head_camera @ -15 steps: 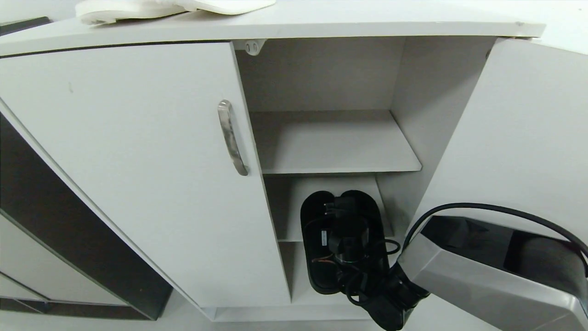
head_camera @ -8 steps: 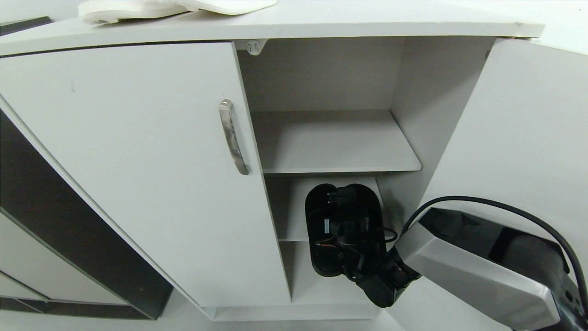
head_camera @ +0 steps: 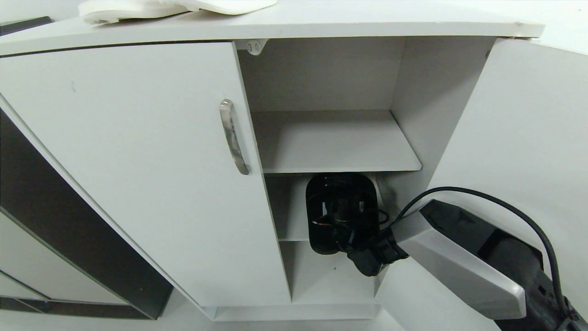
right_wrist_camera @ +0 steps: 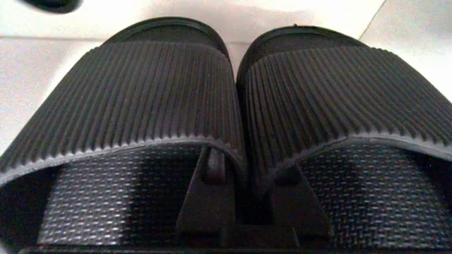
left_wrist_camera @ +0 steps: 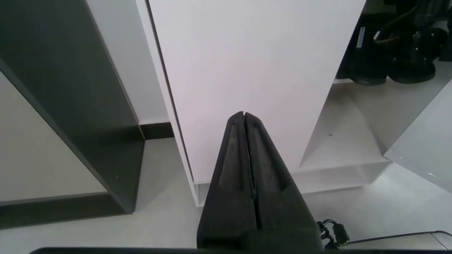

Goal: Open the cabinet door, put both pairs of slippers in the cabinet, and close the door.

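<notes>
A pair of black ribbed slippers [head_camera: 337,214] [right_wrist_camera: 162,92] lies side by side at the mouth of the white cabinet's [head_camera: 321,23] middle compartment, toes tucked under the upper shelf [head_camera: 335,147]. My right gripper [right_wrist_camera: 244,180] is shut on the slippers' inner edges, and its wrist [head_camera: 370,257] hangs just outside the opening. The right cabinet door [head_camera: 519,128] stands open. A pair of white slippers [head_camera: 161,7] rests on the cabinet top at the back left. Low in front of the closed left door [left_wrist_camera: 247,56], my left gripper [left_wrist_camera: 244,116] is shut on nothing.
The closed left door [head_camera: 138,151] carries a metal handle [head_camera: 233,136]. A dark side panel [head_camera: 69,230] [left_wrist_camera: 70,106] stands to the left of the cabinet. The bottom compartment [head_camera: 330,280] lies below the slippers. A cable [left_wrist_camera: 332,229] lies on the floor.
My right arm has pushed the black slippers deeper into the cabinet, so their toes now sit under the upper shelf. The left arm has not moved.
</notes>
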